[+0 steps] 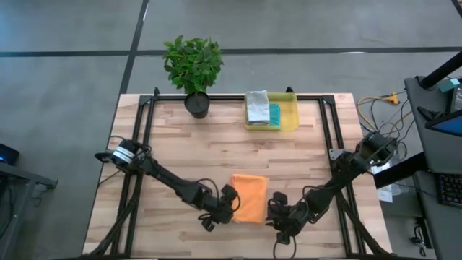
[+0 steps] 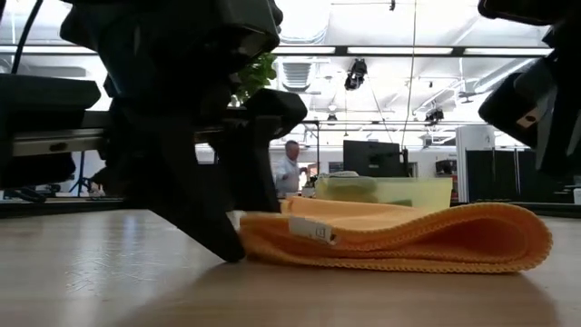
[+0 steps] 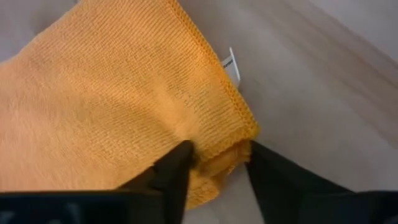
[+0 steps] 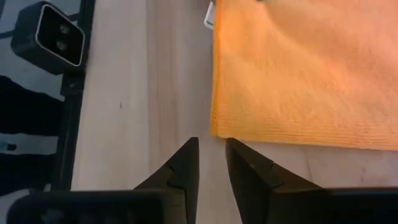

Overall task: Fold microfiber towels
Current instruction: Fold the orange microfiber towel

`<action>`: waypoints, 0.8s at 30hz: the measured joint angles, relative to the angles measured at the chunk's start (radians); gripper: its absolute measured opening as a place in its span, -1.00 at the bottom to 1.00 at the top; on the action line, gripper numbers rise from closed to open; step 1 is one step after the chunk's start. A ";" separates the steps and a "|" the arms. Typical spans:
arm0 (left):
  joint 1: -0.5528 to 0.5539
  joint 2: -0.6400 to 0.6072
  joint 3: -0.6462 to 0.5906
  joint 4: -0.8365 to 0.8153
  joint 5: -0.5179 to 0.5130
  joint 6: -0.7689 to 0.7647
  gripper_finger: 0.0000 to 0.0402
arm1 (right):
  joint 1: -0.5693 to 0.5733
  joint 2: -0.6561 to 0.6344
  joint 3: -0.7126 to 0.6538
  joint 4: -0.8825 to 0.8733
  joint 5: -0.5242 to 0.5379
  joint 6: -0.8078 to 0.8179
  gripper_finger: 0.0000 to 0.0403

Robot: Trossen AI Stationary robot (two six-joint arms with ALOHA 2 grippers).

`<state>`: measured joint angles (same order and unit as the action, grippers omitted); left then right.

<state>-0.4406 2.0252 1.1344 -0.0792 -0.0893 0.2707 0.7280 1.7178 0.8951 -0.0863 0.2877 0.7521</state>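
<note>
The orange towel (image 1: 250, 197) is sitting folded in the lower middle of the high view, on the wooden table (image 1: 216, 148). The left gripper (image 3: 214, 163) is down at the towel's lower left corner, fingers straddling the folded edge with the cloth between them, but it's still closing on that corner, right by the little white tag (image 3: 231, 65). The right gripper (image 4: 212, 155) is just off the towel's lower right side, above bare wood, fingers nearly together with only a narrow gap and nothing held, not touching the cloth. In the upper middle of the high view the yellow bin (image 1: 287, 115) holds a grey towel (image 1: 257, 105) and a teal towel (image 1: 274, 113), with a potted plant (image 1: 193, 68) to its left
</note>
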 joint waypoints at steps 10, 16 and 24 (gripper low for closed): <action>-0.008 0.001 0.000 0.002 -0.015 0.001 -0.97 | -0.001 0.036 0.000 0.143 0.002 -0.188 -0.43; -0.007 0.001 -0.005 0.004 -0.007 0.000 -0.95 | -0.001 0.088 0.000 0.197 0.005 -0.415 -0.27; -0.006 0.001 -0.007 0.005 0.002 -0.003 -0.95 | -0.013 0.144 0.000 0.199 0.046 -0.584 0.06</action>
<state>-0.4469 2.0262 1.1271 -0.0745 -0.0872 0.2677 0.7148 1.8616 0.8956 0.1127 0.3341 0.1685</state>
